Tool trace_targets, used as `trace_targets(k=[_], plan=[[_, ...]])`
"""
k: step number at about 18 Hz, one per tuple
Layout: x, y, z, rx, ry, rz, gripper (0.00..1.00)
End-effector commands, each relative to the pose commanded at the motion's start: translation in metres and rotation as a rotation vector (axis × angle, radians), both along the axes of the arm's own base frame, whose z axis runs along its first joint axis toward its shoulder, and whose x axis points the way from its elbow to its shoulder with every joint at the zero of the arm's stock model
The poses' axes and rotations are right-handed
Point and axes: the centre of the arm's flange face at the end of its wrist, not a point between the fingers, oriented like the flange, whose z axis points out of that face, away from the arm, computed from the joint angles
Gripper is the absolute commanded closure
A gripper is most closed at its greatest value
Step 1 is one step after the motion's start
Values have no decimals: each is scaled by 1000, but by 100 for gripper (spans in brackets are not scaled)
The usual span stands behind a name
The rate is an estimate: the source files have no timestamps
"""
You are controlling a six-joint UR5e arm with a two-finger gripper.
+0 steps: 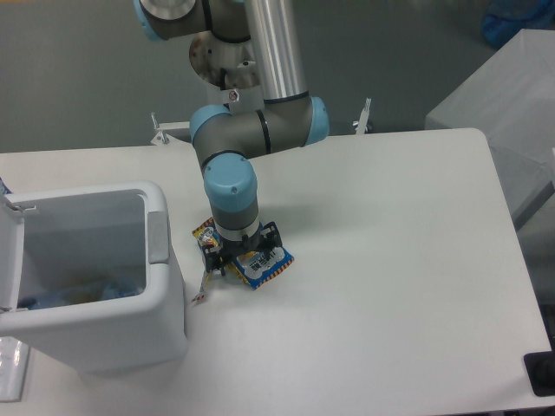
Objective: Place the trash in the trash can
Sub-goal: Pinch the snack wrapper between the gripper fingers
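- The table (381,260) carries everything in view; the trash can (95,286) stands at its 9 o'clock side, lid flipped open, with blue and yellowish items dimly visible inside.
- The arm reaches straight down over the middle-left of the table, just at 3 o'clock of the can.
- The end effector (242,257) sits on the snack packet (264,264); its fingers straddle the packet, still open and not yet closed on it.
- The packet lies flat on the table directly beneath, its free corner poking out at 4 o'clock.
- A silvery strip (202,288) trails at 8 o'clock, near the can wall.
- Judgement: confirm a firm pinch, then lift high enough for packet and strip to clear the rim.
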Motion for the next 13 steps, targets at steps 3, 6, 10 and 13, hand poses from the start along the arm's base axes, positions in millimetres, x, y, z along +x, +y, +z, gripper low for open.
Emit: trace_targets(k=[3, 6, 10, 13], plan=[[1, -1, 1, 1, -1, -8, 3], [1, -2, 0, 2, -2, -8, 20], [0, -3, 2, 4, -2, -5, 34], [-3, -4, 4, 8, 0, -2, 35]])
